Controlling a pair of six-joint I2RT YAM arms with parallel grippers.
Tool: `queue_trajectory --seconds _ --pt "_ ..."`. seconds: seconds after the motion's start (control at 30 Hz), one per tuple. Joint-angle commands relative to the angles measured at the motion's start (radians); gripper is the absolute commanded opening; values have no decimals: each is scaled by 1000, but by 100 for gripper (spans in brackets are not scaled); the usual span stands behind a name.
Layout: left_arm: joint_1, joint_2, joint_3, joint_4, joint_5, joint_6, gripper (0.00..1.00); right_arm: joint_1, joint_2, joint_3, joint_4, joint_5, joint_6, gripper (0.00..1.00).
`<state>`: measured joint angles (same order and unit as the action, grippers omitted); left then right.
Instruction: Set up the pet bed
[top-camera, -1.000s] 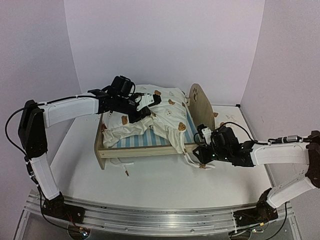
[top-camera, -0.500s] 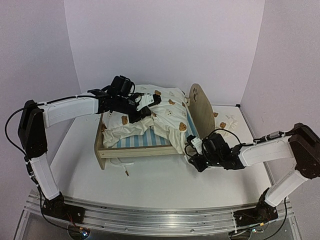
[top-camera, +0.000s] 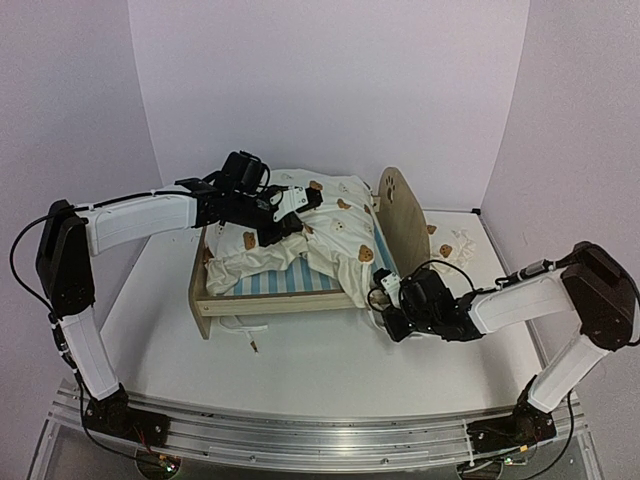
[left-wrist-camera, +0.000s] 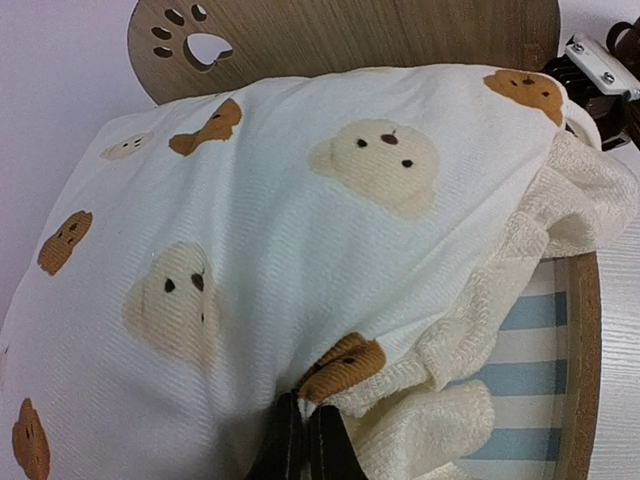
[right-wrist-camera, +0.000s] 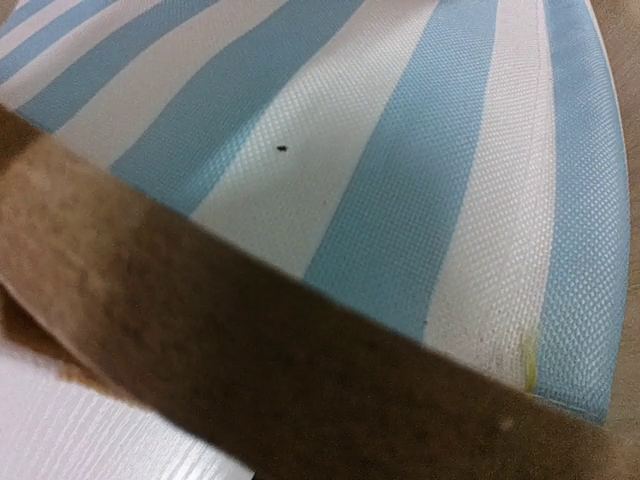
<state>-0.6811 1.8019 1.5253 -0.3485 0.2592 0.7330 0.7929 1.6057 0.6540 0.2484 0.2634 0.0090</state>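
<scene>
Left gripper (left-wrist-camera: 306, 446) pinches the soft bear-print duvet (left-wrist-camera: 300, 200); right gripper (top-camera: 388, 312) closed beside the smooth wooden frame (right-wrist-camera: 250, 350), hold unclear.

The white table (top-camera: 330, 370) has a finely ribbed surface, seen close up in the right wrist view beside the frame's wooden rail. The pet bed (top-camera: 262, 302) stands on it, set back from the near edge and about midway across. A cream tie string (top-camera: 240, 327) lies loose on the table just in front of the bed's near left corner. A flat cream bear-print pillow (top-camera: 448, 246) lies on the table to the right of the tall end board, near the right rear corner. The duvet (top-camera: 335, 235) droops over the frame's near right corner; whether it touches the table cannot be told.
</scene>
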Motion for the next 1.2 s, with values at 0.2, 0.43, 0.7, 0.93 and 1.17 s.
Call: queue_trajectory --seconds 0.2,0.43,0.7,0.93,1.17 --pt "15 -45 -1 39 18 -27 0 9 -255 257 -360 -88 16 0" --pt "16 -65 -48 49 41 -50 0 0 -206 437 -457 55 -1 0" --pt "15 -47 -53 48 42 -83 0 -100 -140 589 -463 113 -51 0" --pt "15 -22 -27 53 50 -92 0 -140 -80 644 -484 50 -127 0" --pt "15 -19 -29 63 61 -93 0 -170 -46 737 -542 81 -184 0"
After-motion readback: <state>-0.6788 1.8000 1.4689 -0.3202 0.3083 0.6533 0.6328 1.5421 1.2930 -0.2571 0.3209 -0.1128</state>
